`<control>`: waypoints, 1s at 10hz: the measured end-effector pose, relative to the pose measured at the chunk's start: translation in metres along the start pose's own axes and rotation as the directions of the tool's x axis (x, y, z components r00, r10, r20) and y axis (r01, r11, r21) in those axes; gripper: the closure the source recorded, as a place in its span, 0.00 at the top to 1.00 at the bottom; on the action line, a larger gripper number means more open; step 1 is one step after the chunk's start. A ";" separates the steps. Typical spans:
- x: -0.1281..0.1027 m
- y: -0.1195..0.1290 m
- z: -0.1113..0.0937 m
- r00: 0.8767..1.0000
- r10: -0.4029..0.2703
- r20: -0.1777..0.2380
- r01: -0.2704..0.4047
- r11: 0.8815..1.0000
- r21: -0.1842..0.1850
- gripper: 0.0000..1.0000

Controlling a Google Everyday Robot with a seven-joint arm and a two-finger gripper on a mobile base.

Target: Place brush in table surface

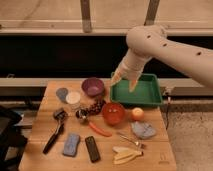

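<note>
While the end effector [124,82] hangs above the left rim of the green tray [147,95], its two pale fingers spread apart with nothing between them, the brush [53,136] lies flat on the tabletop [157,152] near the left edge, well apart from the arm. It is the one brush there: a slim black handle pointing toward the front-left corner, with a small blocky dark head at its far end.

Just beside it, toward the front edge, lie one blue-grey rectangular pad [71,144] and one flat black rectangular remote [92,149]. There are two bowls: a purple bowl [93,86] near the back edge and a glossy red-orange bowl [113,113] nearer the middle, with one cluster of dark grapes [92,107] between them. Two round things, a grey disc [62,93] and a whitish cup [73,97], sit close together left of the purple bowl.

One small orange fruit [137,114] and one crumpled grey-blue cloth [143,130] lie toward the right edge. Pale yellow pieces [125,154] rest by the front edge; their number cannot be told.

The single tray is shallow and rectangular, at the back-right corner. The tabletop is light tan wood with plank grain.
</note>
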 end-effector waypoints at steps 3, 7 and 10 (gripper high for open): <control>0.024 0.067 0.017 0.989 -0.145 0.004 0.145 0.989 0.000 0.65; 0.064 0.131 0.049 0.963 -0.269 0.010 0.269 0.960 -0.078 0.65; 0.073 0.142 0.062 0.956 -0.293 0.005 0.292 0.952 -0.088 0.65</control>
